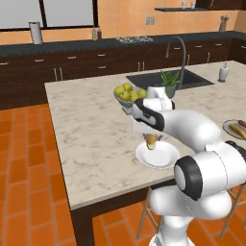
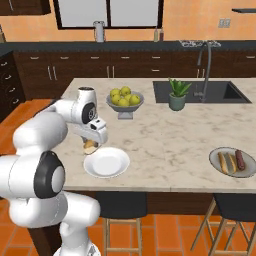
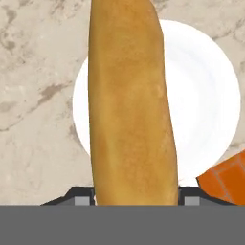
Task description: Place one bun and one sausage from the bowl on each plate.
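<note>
My gripper (image 1: 151, 136) (image 2: 91, 144) (image 3: 136, 198) is shut on a long golden-brown bun (image 1: 151, 141) (image 2: 90, 147) (image 3: 129, 110). It holds the bun just above the left rim of a white plate (image 1: 161, 157) (image 2: 109, 164) (image 3: 206, 95) near the counter's front edge. The bun hangs lengthwise across the hand view and hides part of that plate. A second plate (image 1: 227, 127) (image 2: 214, 159) lies far to the right with a bun (image 2: 226, 162) and a dark red sausage (image 2: 240, 159) on it. The bowl is out of the hand view.
A pale footed bowl of yellow-green fruit (image 1: 128, 94) (image 2: 125, 99) stands behind the gripper. A potted plant (image 1: 169, 84) (image 2: 177, 95), the sink (image 1: 192, 79) (image 2: 220, 92) and its faucet (image 1: 178, 48) lie further right. Orange floor tile (image 3: 225, 177) shows past the counter's front edge.
</note>
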